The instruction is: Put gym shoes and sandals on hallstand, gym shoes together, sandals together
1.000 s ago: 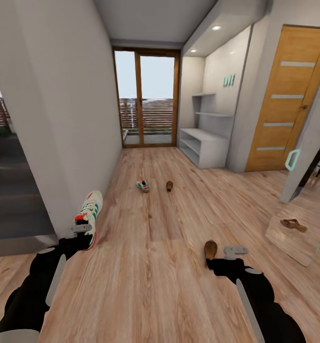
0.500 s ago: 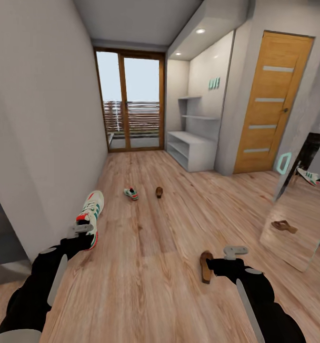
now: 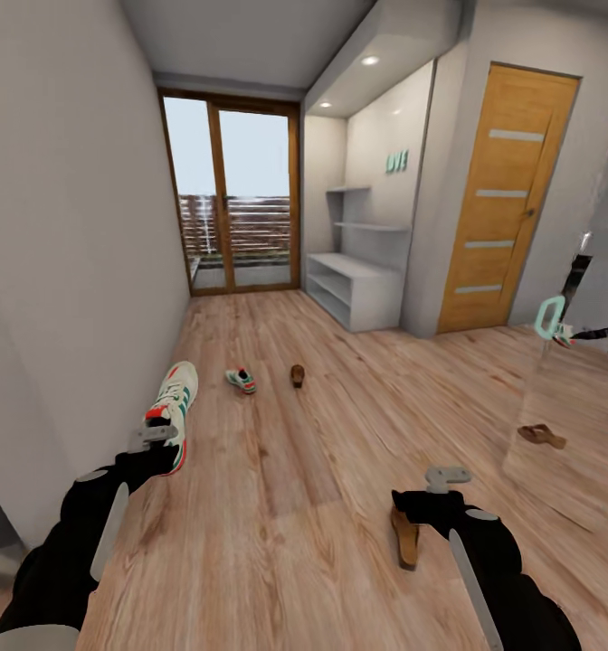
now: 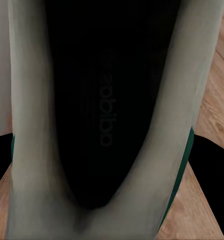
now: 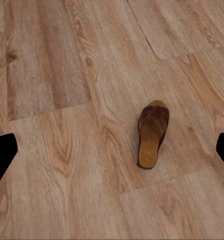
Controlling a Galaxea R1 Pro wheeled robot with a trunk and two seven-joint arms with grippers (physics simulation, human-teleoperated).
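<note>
Head view: hallstand point(image 3: 358, 291) apparently empty; left end effector point(image 3: 159, 440) clamps sneaker point(image 3: 171, 402); right point(image 3: 446, 477) spread, empty.

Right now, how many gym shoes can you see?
2. The held gym shoe is gripped in the left hand, near the left wall. The second gym shoe lies on the corridor floor farther ahead, beside a sandal. None seems hidden.

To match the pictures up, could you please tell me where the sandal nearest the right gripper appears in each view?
Head view: the sandal lies on the wood-plank floor, lower right, just under the right gripper.
Right wrist view: near the middle, flat on the planks.
Left wrist view: here I see the held gym shoe.
Shared landmark: the floor's grain.
</note>
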